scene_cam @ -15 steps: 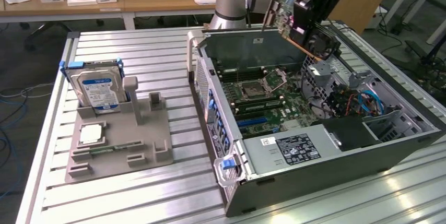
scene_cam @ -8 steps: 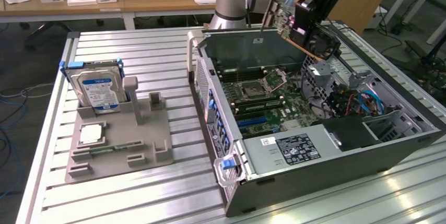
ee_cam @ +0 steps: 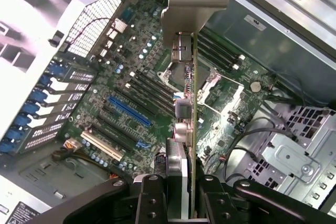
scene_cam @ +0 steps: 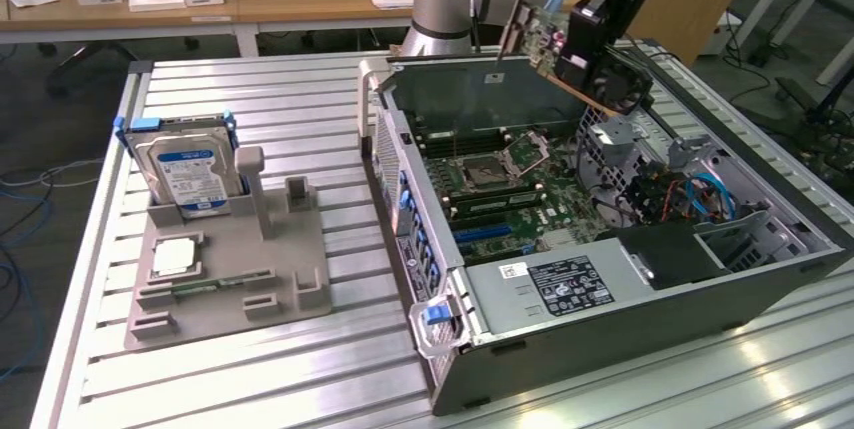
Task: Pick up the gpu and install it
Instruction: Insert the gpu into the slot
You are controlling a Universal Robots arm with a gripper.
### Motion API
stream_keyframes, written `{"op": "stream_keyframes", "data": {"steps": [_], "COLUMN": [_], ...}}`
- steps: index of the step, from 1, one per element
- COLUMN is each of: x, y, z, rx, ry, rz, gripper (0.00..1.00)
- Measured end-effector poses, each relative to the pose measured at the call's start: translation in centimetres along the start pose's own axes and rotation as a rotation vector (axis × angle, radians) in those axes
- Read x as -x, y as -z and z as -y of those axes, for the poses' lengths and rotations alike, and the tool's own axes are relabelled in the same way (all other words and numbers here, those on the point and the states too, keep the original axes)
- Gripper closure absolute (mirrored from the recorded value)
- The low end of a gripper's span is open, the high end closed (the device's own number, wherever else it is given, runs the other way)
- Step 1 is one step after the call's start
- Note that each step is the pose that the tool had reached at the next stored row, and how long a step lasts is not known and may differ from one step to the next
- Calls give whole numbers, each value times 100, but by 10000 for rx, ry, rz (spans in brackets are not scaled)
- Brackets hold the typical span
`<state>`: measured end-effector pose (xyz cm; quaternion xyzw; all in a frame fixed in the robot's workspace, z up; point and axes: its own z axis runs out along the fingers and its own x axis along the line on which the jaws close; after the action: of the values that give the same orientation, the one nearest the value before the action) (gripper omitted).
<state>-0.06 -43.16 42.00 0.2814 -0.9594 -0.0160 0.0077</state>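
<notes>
In the upper right of the exterior view, the arm's black two-fingered gripper (scene_cam: 601, 29) hangs above the open dark grey computer case (scene_cam: 667, 319), closed on the gpu (scene_cam: 561, 49), a thin flat card with a green circuit board, a dark face and a silver metal bracket (ee_cam: 191, 3) at one end. The card is clear of the case and tilted, touching nothing else. In the wrist view the gripper (ee_cam: 181, 195) clamps the card by its thin edge, one finger on each face, and the gpu (ee_cam: 192, 129) runs edge-on over the green motherboard (ee_cam: 142, 77) with its long blue expansion slot (ee_cam: 128, 111). The card looks skewed to that slot, so the main risk is that its connector edge meets the board off-line and jams or scrapes nearby parts. The bracket could also catch on the case's perforated rear wall (scene_cam: 400, 179). A narrow edge grip may let the card pivot under pushing force. At the exterior view's left, the silver hard drive with a blue-white label (scene_cam: 187, 174) stands in a grey holder (scene_cam: 294, 269).
</notes>
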Motion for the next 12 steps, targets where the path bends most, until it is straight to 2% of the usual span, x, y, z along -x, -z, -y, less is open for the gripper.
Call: {"op": "stream_keyframes", "data": {"steps": [12], "x": [-14], "y": [0], "z": [22], "rx": [-5], "ry": [884], "rz": [-31], "gripper": [72]}}
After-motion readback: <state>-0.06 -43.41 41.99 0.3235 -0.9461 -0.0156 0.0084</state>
